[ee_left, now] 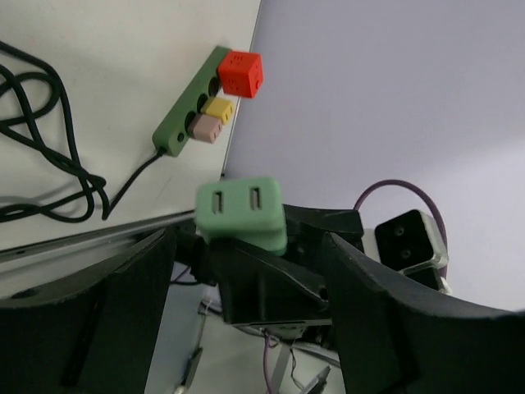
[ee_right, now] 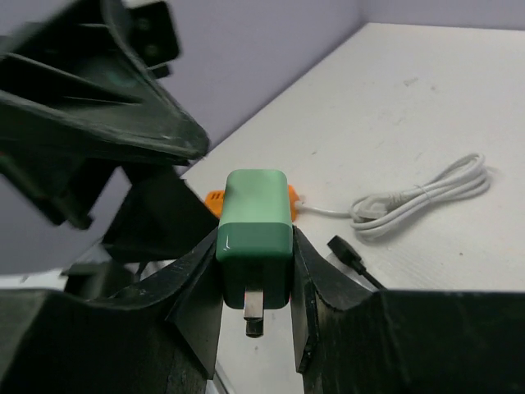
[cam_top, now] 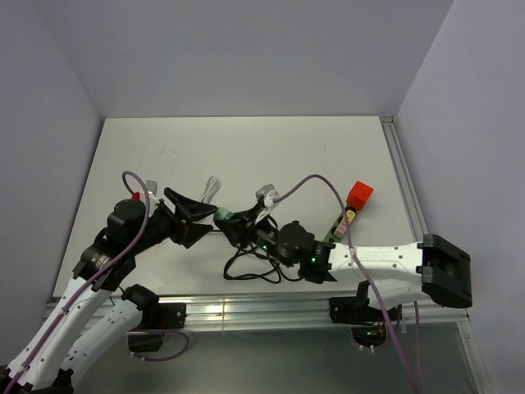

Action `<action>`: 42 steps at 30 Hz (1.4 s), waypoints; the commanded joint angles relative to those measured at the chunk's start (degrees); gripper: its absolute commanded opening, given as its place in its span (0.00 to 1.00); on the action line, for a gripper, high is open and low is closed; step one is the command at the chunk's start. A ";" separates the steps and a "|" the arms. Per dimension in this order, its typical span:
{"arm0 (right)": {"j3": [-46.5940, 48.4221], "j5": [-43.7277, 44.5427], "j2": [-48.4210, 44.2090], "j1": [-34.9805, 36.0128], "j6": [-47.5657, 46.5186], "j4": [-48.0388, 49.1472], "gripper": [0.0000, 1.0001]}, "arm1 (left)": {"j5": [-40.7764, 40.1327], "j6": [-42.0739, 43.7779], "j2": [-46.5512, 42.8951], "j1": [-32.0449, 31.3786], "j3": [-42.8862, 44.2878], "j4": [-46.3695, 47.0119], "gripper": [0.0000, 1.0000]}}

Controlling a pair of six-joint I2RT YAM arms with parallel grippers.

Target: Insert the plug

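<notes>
Above the table's near edge | green plug [ee_right: 256, 234] pinched by right gripper [ee_right: 256, 277]; left gripper [ee_left: 246, 275] spread wide, not touching | risk: prong seems to face the wrist; plug could twist or slip before reaching power strip [ee_left: 187, 115]

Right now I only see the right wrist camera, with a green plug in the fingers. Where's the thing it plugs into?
Observer: A green power strip lies toward the table's right side.
Operator: Is anything stuck in it already?
Observer: Yes: a red cube, a yellow plug and a pink plug.
Operator: Any room left?
Observer: The socket between the red cube and the yellow plug looks free, I think.
</notes>
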 commanded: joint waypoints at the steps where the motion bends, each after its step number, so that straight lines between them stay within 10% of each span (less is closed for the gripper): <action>1: -3.92 -10.31 -7.58 -1.73 -4.05 6.72 0.00 | 7.23 2.33 -1.76 -0.03 -2.17 3.34 0.75; 12: -8.68 -32.38 -10.94 -8.24 -2.03 9.97 0.00 | 17.88 1.54 -1.06 -0.12 -4.37 12.48 0.65; 42: -9.65 -46.36 -11.81 -12.20 -1.50 11.03 0.00 | 29.05 -5.40 -2.82 -0.12 -10.52 22.76 0.60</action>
